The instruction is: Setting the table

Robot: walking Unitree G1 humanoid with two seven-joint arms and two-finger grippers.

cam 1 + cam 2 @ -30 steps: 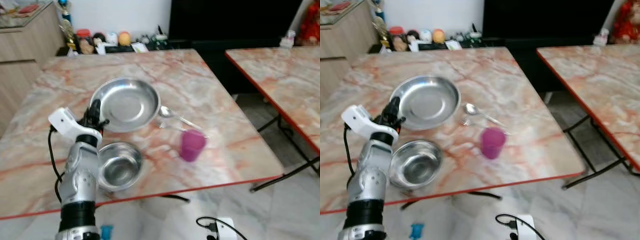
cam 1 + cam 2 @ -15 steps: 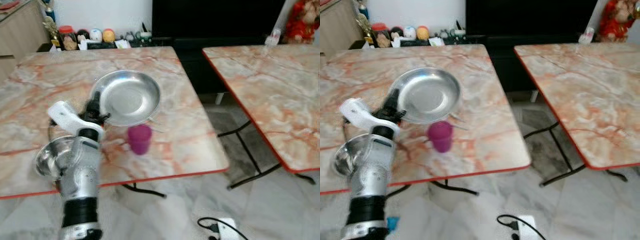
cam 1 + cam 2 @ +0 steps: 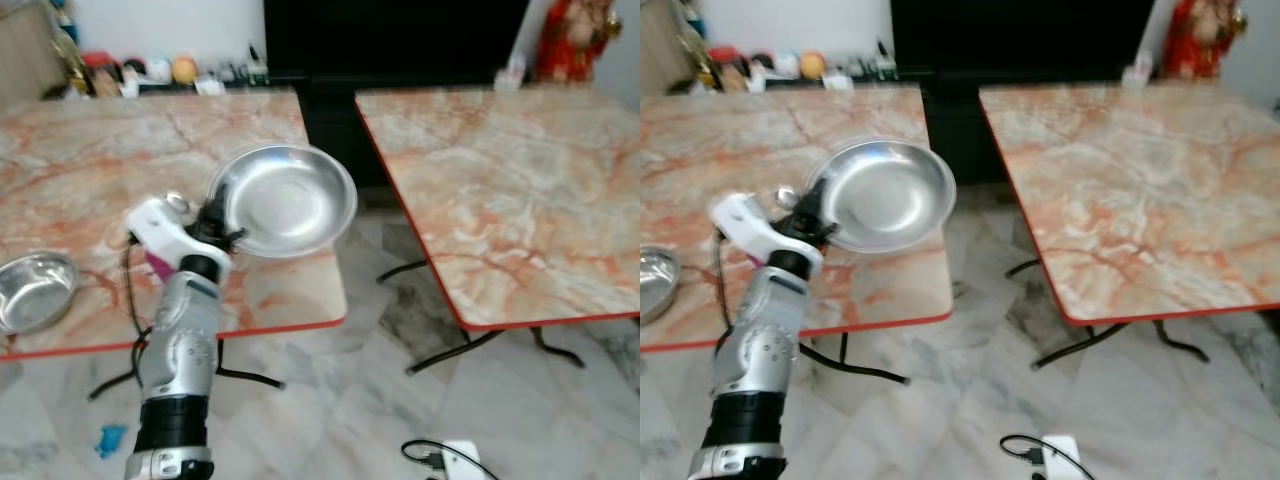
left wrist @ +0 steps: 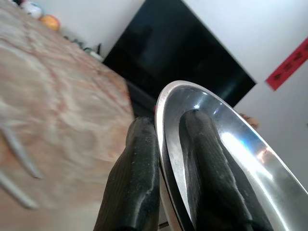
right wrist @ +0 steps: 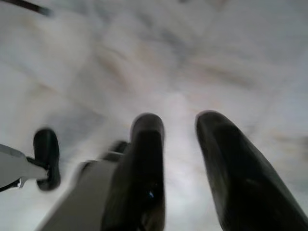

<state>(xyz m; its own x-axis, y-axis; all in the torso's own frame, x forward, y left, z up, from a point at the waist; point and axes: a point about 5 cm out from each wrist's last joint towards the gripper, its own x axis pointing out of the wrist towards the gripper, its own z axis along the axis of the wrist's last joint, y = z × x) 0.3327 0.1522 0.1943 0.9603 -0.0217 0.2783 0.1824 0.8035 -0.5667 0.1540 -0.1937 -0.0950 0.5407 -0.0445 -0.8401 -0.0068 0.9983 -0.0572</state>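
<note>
Left gripper (image 3: pixel 213 222) pinches rim of steel plate (image 3: pixel 290 196), held aloft mid-frame past the near table (image 3: pixel 80 170) edge; right gripper (image 5: pixel 180 159) hangs parted, empty; second table (image 3: pixel 500 180) at right bare, setting barely begun.

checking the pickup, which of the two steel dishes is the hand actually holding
The wide shallow plate: the left hand pinches its rim, one finger on each side, lifted past the table's edge. The smaller, deeper bowl sits untouched on the left table.
</note>
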